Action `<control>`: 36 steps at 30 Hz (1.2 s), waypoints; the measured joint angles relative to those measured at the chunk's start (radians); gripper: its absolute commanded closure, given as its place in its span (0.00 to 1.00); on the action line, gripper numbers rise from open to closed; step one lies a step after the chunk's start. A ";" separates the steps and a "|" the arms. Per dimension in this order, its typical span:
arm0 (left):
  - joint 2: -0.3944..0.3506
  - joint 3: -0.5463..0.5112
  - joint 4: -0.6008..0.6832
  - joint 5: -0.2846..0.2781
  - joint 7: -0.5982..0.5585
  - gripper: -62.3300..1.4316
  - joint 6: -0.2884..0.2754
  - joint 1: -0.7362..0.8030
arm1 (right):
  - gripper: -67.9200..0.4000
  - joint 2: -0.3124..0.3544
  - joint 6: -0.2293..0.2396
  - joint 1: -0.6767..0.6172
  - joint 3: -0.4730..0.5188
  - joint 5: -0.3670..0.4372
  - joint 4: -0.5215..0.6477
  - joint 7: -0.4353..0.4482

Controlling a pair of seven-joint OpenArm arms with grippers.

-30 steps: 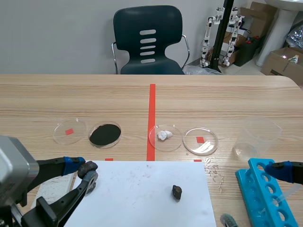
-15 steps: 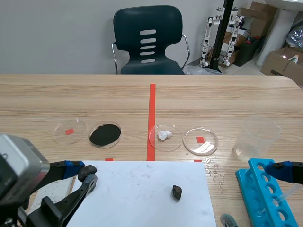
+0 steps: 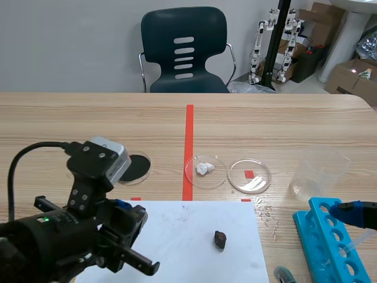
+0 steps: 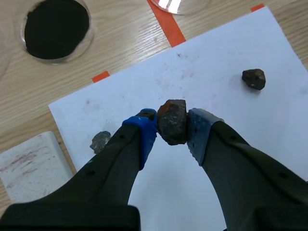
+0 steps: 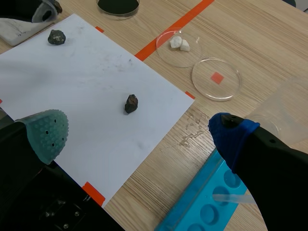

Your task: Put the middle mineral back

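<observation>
Left arm [image 3: 88, 230] has swung down and inward since the earlier frames and now hangs over the white paper [image 4: 211, 62]. Left pincer [image 4: 172, 129] is clamped on the brown mineral [image 4: 172, 120], above the sheet between the grey rock [image 4: 100, 141] and the dark rock [image 4: 253, 79]. It doesn't touch the paper. Right pincer [image 5: 138, 134] is spread wide and holds nothing, beside the blue rack [image 5: 202, 202]. Grasp looks done; setting down in the middle spot and release are left.

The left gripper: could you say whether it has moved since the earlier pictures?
Yes. The black left gripper, shut on a rusty-brown mineral, has moved from the white paper sheet's left edge inward over it.
</observation>
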 measured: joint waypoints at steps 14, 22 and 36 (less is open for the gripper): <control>0.047 0.248 -0.192 -0.041 0.294 0.79 0.446 -0.289 | 0.10 0.000 0.000 0.000 0.000 0.000 0.000 0.000; 0.132 0.337 -0.342 -0.040 0.439 0.79 0.506 -0.465 | 0.10 0.000 0.000 0.000 0.000 0.000 0.000 0.000; 0.255 0.341 -0.573 0.004 0.563 0.79 0.505 -0.618 | 0.10 0.000 0.000 0.000 0.000 0.000 0.000 0.000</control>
